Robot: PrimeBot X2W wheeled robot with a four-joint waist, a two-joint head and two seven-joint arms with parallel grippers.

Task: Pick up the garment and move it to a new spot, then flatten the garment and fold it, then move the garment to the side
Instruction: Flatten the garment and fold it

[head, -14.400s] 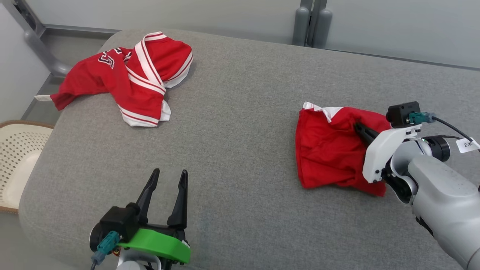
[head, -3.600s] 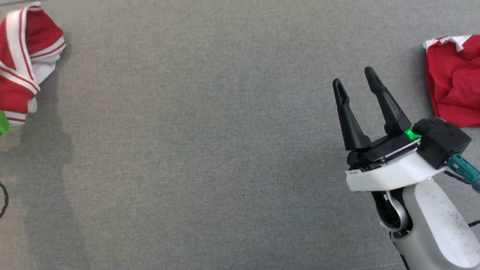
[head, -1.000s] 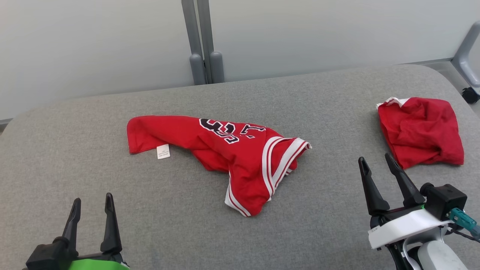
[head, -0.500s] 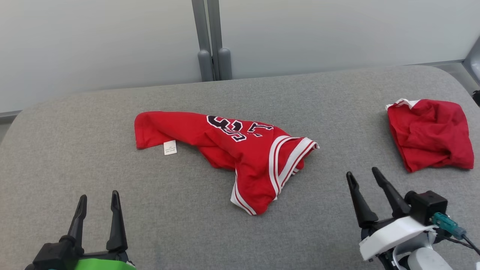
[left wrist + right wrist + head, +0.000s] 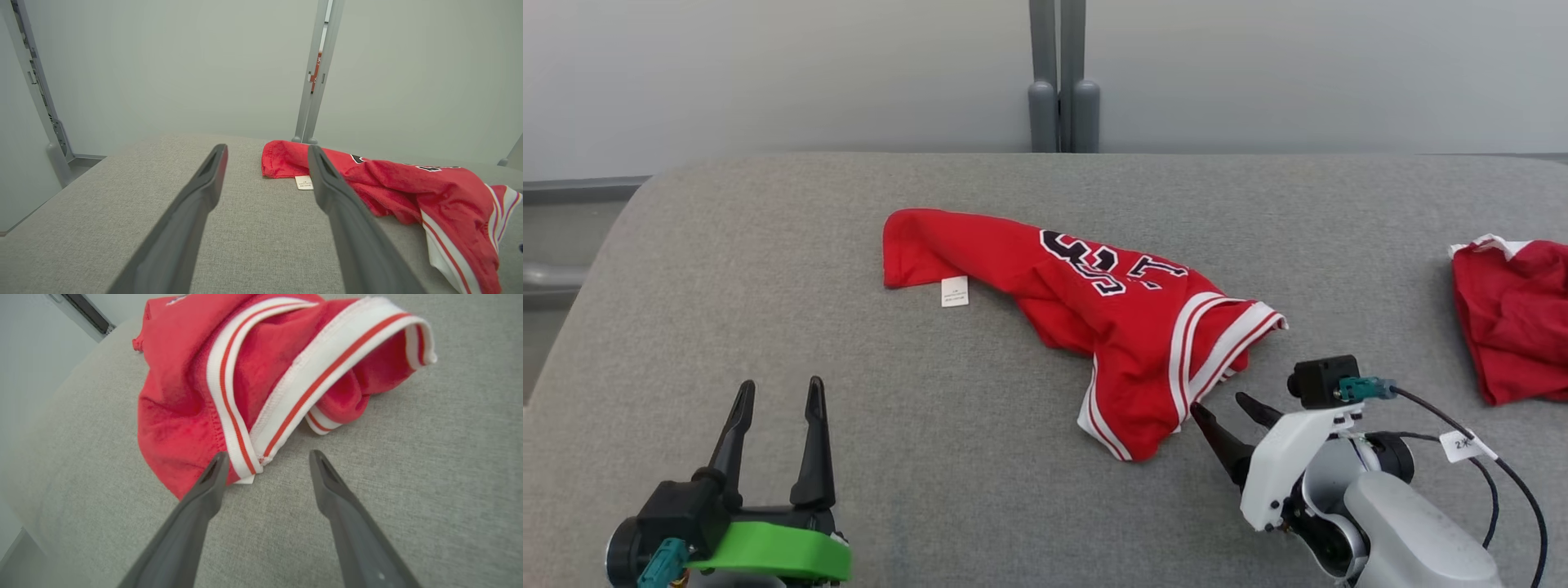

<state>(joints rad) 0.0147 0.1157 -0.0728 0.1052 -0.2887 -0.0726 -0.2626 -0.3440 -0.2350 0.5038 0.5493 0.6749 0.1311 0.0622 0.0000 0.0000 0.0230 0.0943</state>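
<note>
Red garment point(image 5: 1111, 327) (white, red-striped trim) on grey surface point(image 5: 849, 327).

- The right gripper with two long dark fingers point(image 5: 1218, 402) has swung from lower right toward centre, tips apart, just beside the red white-striped sports jersey point(image 5: 1127, 327).
- The head camera turned, shifting the picture rightward.

Matt, coarse-woven grey cloth over the cushion point(image 5: 768, 286); soft, matt red fabric jersey point(image 5: 1127, 327); smooth white label point(image 5: 954, 291).

The head view looks down on the grey surface point(image 5: 849, 269); the left wrist view skims low, garment point(image 5: 408, 183) at 2 o'clock; the right wrist view crowds it at 12 o'clock
</note>
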